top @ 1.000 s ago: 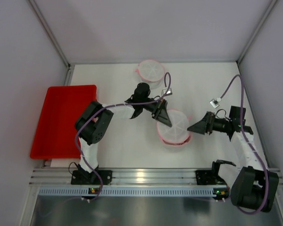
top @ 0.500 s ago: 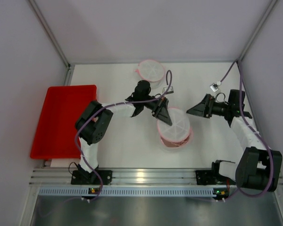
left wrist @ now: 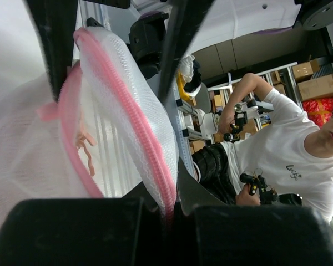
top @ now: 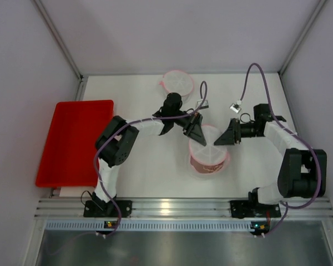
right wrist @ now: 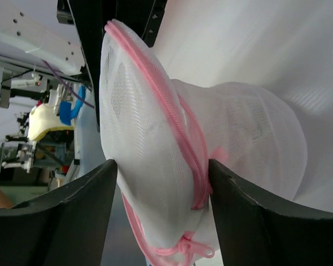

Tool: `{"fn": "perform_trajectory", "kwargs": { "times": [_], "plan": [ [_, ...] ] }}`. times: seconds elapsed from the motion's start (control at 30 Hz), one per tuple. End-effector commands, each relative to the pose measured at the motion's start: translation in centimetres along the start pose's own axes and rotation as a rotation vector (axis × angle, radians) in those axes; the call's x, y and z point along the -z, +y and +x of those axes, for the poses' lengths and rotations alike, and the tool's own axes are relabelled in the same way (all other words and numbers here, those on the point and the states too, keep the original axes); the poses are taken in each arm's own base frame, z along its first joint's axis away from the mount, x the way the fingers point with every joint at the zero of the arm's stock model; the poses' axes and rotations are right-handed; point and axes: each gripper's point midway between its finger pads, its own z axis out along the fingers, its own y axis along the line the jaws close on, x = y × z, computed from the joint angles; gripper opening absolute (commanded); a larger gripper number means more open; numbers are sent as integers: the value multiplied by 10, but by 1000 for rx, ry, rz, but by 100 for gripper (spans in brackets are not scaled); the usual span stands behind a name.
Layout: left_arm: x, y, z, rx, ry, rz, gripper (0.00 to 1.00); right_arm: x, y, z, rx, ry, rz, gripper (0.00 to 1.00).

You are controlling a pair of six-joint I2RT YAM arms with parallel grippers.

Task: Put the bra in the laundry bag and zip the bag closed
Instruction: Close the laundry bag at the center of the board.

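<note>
Over the worktop (top: 150,177) the right gripper (top: 226,138) has swung in — its jaws now straddle the laundry bag (top: 210,152), grip uncertain — while the left gripper (top: 195,131) stays clamped on its rim; zipping looks next.

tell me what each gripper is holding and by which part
The left gripper pinches the laundry bag by its pink zipper edge. The right gripper straddles the bag's side, but whether it grips cannot be told.
</note>
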Motion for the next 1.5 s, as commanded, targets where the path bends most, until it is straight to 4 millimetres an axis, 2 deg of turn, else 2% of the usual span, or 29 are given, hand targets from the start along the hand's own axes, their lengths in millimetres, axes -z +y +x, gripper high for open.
{"fn": "perform_trajectory", "kwargs": {
  "times": [0.0,0.07,0.1,0.2,0.3,0.4,0.47,0.53,0.6,0.63,0.67,0.73,0.77,0.8,0.83,0.87,0.9,0.93,0.97,1.0,1.03,1.07,1.1,1.17,1.2,1.27,1.3,1.37,1.47],
  "plan": [
    [9,-16,14,-89,147,89,0,3,22,18,80,72,-112,54],
    [13,-10,11,-83,137,84,0,5,30,22,90,72,-154,41],
    [19,-7,6,-84,121,75,0,6,31,19,122,62,-167,24],
    [35,3,-15,-107,65,46,4,7,38,22,57,54,-204,0],
    [54,4,-43,-142,-19,1,24,10,39,18,-11,-7,-214,0],
    [76,-1,-73,-184,-116,-48,38,19,32,4,-73,-98,-207,0],
    [86,-7,-84,-216,-157,-70,62,24,26,-3,-115,-131,-200,0],
    [100,-6,-95,-216,-224,-101,73,30,19,-6,-141,-162,-187,0],
    [110,-10,-106,-223,-305,-137,75,35,17,-7,-159,-185,-176,0],
    [112,-7,-104,-194,-333,-149,75,36,17,-8,-158,-189,-172,0],
    [115,-13,-106,-188,-365,-161,75,38,19,-9,-212,-185,-173,0],
    [119,-1,-106,-89,-433,-240,74,40,17,-13,-173,-179,-150,0],
    [122,9,-104,-58,-451,-304,74,40,20,-13,-289,-163,-151,0],
    [127,14,-106,-19,-468,-393,75,40,14,-17,-214,-164,-123,0],
    [129,13,-100,-10,-464,-467,77,41,9,-17,-225,-155,-89,0],
    [132,31,-86,48,-460,-611,79,37,-5,-5,-480,-127,-1,0],
    [131,25,-84,41,-463,-626,86,39,-3,-9,-452,-168,56,0],
    [130,14,-78,45,-467,-623,99,43,-16,-24,-328,-237,113,0],
    [133,10,-72,58,-471,-638,98,42,-13,-23,-392,-270,114,0],
    [136,4,-69,44,-474,-656,98,42,-6,-30,-337,-289,124,0],
    [139,-10,-63,-20,-474,-696,99,41,-7,-35,-317,-298,133,0],
    [146,-11,-60,-25,-503,-758,99,40,-6,-40,-326,-299,137,0],
    [148,-22,-47,-40,-521,-783,99,40,-13,-43,-337,-313,166,0],
    [149,-19,-29,15,-549,-820,99,42,-19,-56,-336,-367,183,0],
    [146,-5,-5,95,-537,-824,98,42,-21,-59,-345,-389,181,0],
    [135,2,17,184,-537,-821,99,42,-24,-69,-370,-439,160,0],
    [124,16,39,264,-506,-806,99,41,-24,-70,-378,-443,157,0],
    [100,19,50,338,-500,-734,95,40,-24,-71,-375,-445,151,0],
    [74,14,37,303,-577,-619,82,37,-19,-67,-376,-440,134,0]
  ]
}}
